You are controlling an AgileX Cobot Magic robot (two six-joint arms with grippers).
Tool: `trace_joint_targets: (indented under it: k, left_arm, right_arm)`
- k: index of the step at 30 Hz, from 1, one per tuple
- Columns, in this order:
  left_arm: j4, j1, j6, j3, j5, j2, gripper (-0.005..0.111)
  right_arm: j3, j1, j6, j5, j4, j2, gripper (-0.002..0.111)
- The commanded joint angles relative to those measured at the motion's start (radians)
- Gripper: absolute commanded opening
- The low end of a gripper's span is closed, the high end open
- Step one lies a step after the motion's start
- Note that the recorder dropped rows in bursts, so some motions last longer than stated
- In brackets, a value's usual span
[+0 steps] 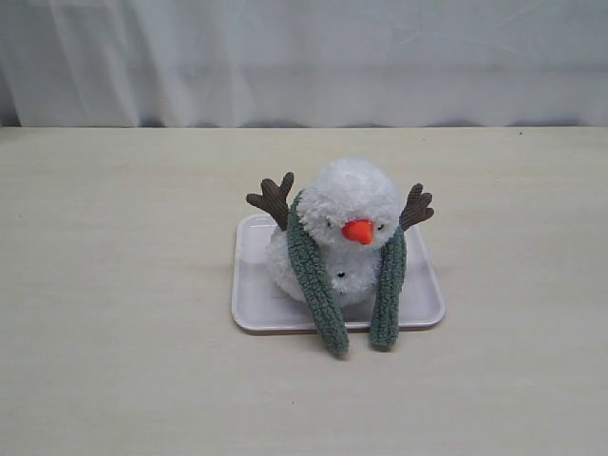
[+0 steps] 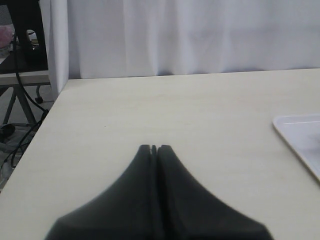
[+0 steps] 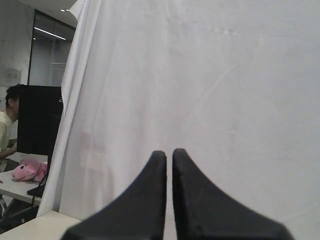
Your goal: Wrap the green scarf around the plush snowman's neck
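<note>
Snowman point(image 1: 348, 266): one, seated on tray point(image 1: 249, 285), nose point(image 1: 358, 231) turned to the camera; two twig arms point(image 1: 274, 199) raised.
Scarf point(image 1: 313, 275): one, looped behind the head point(image 1: 350, 190). Both ends are hung down the front, the long axis run from head to the tray's near rim, tips laid past it on the counter point(image 1: 114, 285).
Tray: one.
Left claw point(image 2: 154, 148): pressed closed, nothing held, over bare counter near the tray.
Right claw point(image 3: 169, 154): closed, nothing held, faced toward a white curtain point(image 3: 225, 75).

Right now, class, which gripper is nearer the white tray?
Left, probably. The left gripper, shut, sits low over the table with a corner of the tray in its camera view. The right gripper, also shut, points at the curtain, with no tray in view.
</note>
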Motion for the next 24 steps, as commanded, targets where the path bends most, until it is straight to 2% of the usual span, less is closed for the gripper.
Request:
trace_joint_targets:
  k: [1,16,24]
  left_arm:
    - [-0.004,0.005,-0.002,0.004,-0.011,-0.002,0.0]
    - [-0.004,0.005,-0.002,0.004,-0.011,-0.002,0.0]
    - [-0.004,0.005,-0.002,0.004,-0.011,-0.002,0.0]
  right_arm:
    - [-0.003,-0.001,-0.001,0.006,-0.008,-0.002,0.004]
    - [0.041,-0.001,-0.001,0.006,-0.025,-0.002,0.004]
    - [0.041,-0.001,-0.001,0.004,-0.297,-0.002,0.004]
